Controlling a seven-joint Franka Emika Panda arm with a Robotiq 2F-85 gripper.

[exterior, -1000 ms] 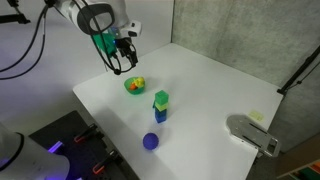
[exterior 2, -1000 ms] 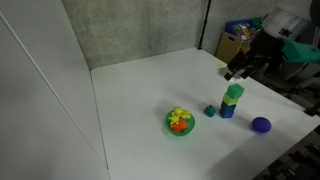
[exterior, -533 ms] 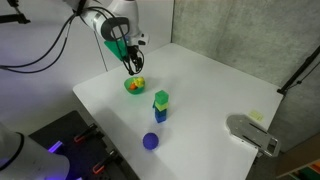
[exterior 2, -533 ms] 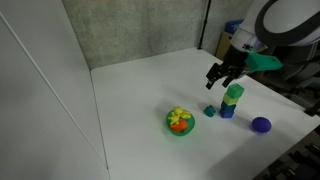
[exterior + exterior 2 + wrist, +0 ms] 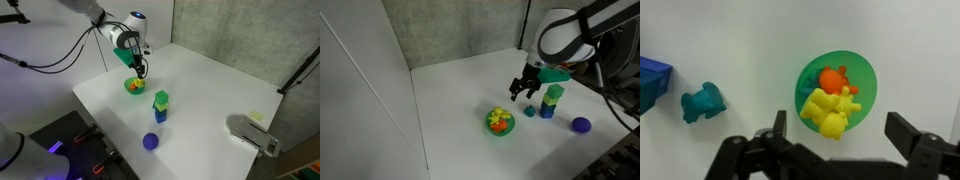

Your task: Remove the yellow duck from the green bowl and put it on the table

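The yellow duck [image 5: 829,111] lies in the green bowl [image 5: 866,84] beside an orange toy [image 5: 833,79]. In both exterior views the bowl [image 5: 133,87] [image 5: 500,122] sits on the white table [image 5: 220,100] [image 5: 460,95]. The duck also shows in an exterior view [image 5: 498,116]. My gripper [image 5: 840,135] is open and empty, hovering above the bowl and the duck. In the exterior views the gripper [image 5: 141,69] [image 5: 523,90] hangs well above and beside the bowl.
A green cube on a yellow cube on a blue cube [image 5: 161,106] [image 5: 552,100] stands near the bowl. A small teal toy [image 5: 702,102] [image 5: 529,111] lies beside it. A purple ball [image 5: 150,141] [image 5: 581,125] lies further off. A grey device [image 5: 252,133] sits at the table corner.
The arm has swung over the table toward the bowl and lowered; the gripper now hangs well above it. The objects have not moved.
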